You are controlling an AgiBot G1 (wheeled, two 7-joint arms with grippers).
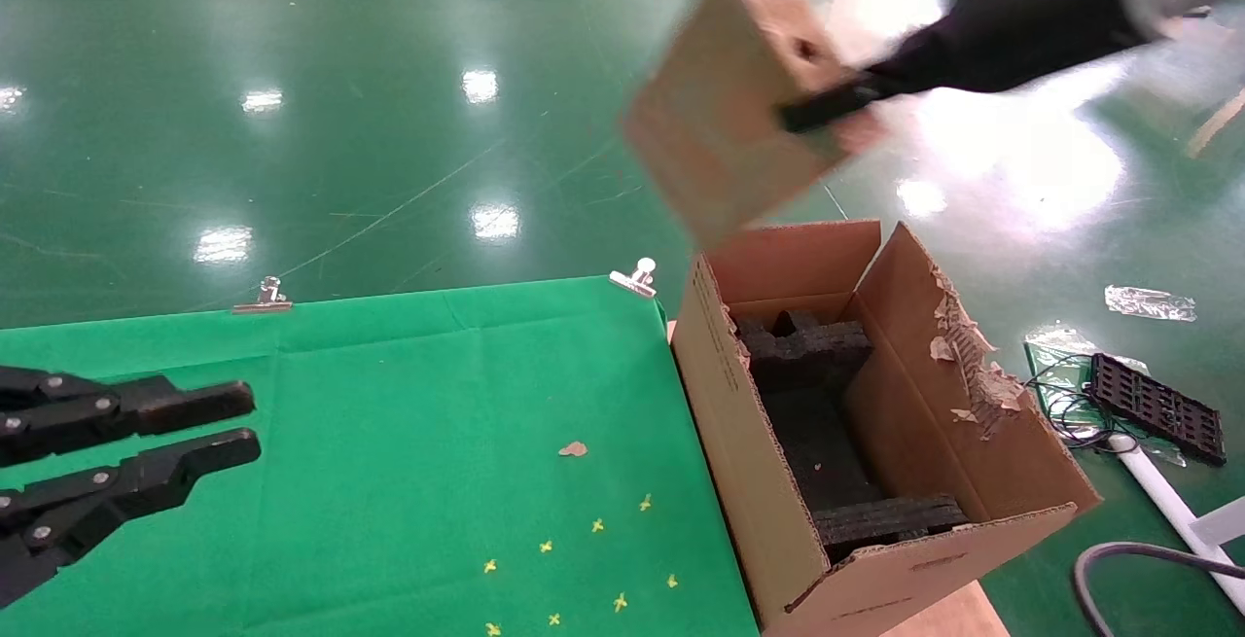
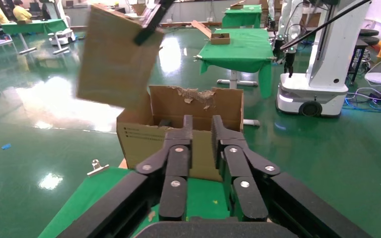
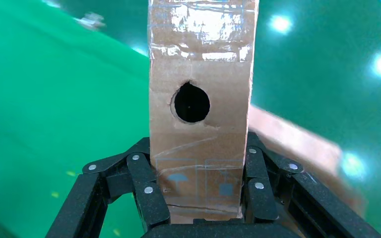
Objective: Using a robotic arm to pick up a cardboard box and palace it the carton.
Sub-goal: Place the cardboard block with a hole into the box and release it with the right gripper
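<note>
While the cardboard box [image 1: 725,102] was carried tilted in the air above the far end of the carton [image 1: 856,423], it was clamped across its broad faces by the right gripper [image 3: 196,198], so its narrow, taped side stayed free. Black foam blocks [image 1: 807,350] lined the corrugated carton beside the bench's right edge. The left gripper [image 1: 219,428] was parked narrowly open, empty, over the green cloth [image 1: 409,462].

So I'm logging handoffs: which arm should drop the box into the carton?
Right. The right gripper already clamps the cardboard box above the carton; the left gripper waits over the green cloth.
</note>
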